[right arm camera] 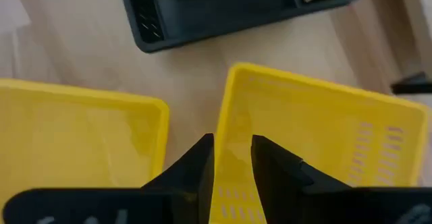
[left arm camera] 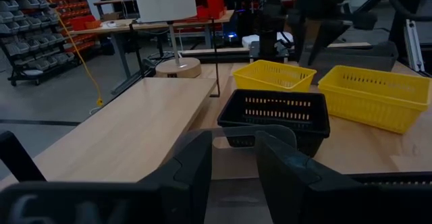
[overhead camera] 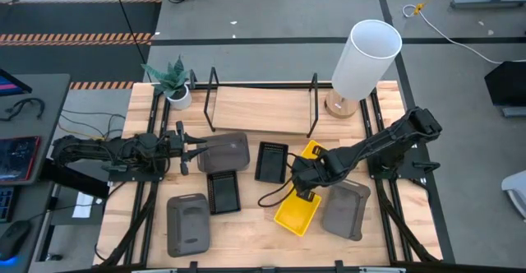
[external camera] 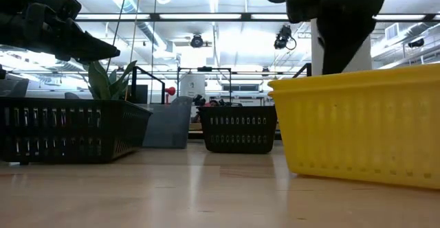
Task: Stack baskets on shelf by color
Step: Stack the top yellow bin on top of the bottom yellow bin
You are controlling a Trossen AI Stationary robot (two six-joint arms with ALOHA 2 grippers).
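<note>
Yellow basket [right arm camera: 304,136], light and stiff-looking, is being pinched at its thin rim by right gripper [right arm camera: 233,158], while left gripper [left arm camera: 233,166] is hovering beside a grey basket.

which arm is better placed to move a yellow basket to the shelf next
Right. The right gripper already straddles the wall of a yellow basket, while the left gripper is at a dark grey basket, far from the yellow ones. The shelf is bare.

Wooden bench [overhead camera: 255,228] carries a bare shelf [overhead camera: 261,111], yellow baskets [overhead camera: 297,211], black baskets [overhead camera: 271,161], grey baskets [overhead camera: 187,224], a potted plant [overhead camera: 174,82] and lamp [overhead camera: 362,63].
</note>
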